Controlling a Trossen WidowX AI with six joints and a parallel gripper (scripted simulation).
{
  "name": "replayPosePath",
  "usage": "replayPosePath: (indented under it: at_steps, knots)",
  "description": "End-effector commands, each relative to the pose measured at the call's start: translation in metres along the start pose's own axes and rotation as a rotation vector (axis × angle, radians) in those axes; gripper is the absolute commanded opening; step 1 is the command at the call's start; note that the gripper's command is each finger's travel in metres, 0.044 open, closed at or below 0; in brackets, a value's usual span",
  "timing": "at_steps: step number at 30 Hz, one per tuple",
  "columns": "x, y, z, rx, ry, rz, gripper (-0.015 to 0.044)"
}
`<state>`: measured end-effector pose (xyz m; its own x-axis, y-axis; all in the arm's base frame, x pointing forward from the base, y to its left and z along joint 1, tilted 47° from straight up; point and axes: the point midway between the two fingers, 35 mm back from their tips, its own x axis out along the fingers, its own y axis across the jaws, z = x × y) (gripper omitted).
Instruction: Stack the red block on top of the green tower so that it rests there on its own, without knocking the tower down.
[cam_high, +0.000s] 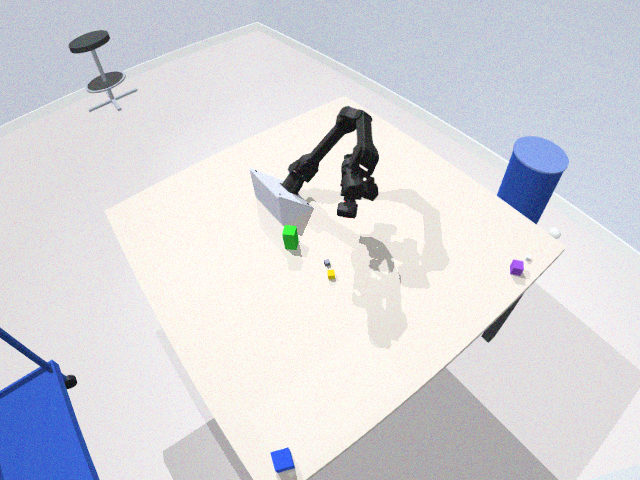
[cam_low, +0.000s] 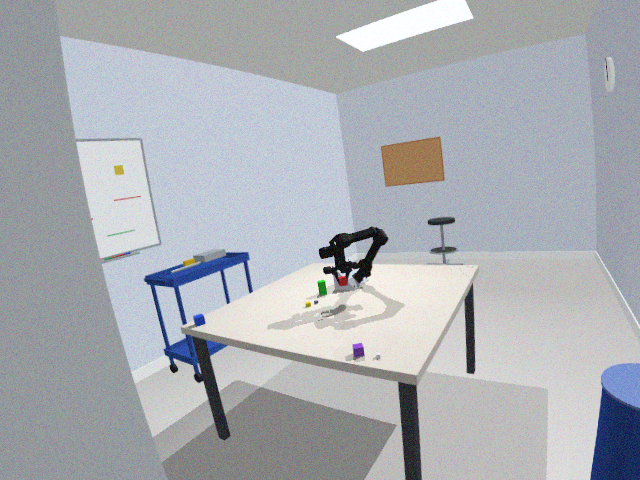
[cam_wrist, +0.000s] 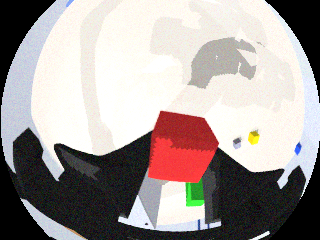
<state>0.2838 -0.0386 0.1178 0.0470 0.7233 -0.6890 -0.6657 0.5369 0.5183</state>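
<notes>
My gripper (cam_high: 349, 203) (cam_low: 342, 276) (cam_wrist: 179, 138) is shut on the red block (cam_low: 342, 281) (cam_wrist: 176, 161) and holds it above the table, clear of its shadow. In the top view the block is almost wholly hidden by the gripper. The green tower (cam_high: 290, 237) (cam_low: 322, 287) (cam_wrist: 195, 194) stands upright on the table, to the left of the gripper and lower in the top view. In the wrist view it shows beyond the red block, near the right finger. The red block and the tower are apart.
A grey wedge-shaped box (cam_high: 276, 201) (cam_wrist: 150, 199) stands between the arm's base and the tower. A small grey cube (cam_high: 326, 262) (cam_wrist: 237, 143) and a yellow cube (cam_high: 331, 274) (cam_wrist: 254, 137) lie near the tower. A purple cube (cam_high: 516, 267) and a blue cube (cam_high: 282, 459) lie near the table's edges.
</notes>
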Motion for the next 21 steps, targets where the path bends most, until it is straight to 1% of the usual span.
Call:
replayPosePath:
  at_steps: [1,4,6,12,21]
  knots:
    - [-0.016,-0.002,0.0,-0.004,0.006,0.003,0.0]
    - [-0.022,-0.001,-0.001,-0.004,0.006,0.003,0.0]
    - [-0.018,0.0,0.0,0.0,-0.001,-0.003,0.0]
    - [-0.023,-0.004,-0.004,-0.004,0.007,0.0,0.0]
    - [-0.03,-0.046,-0.062,-0.002,0.018,-0.029,0.0]
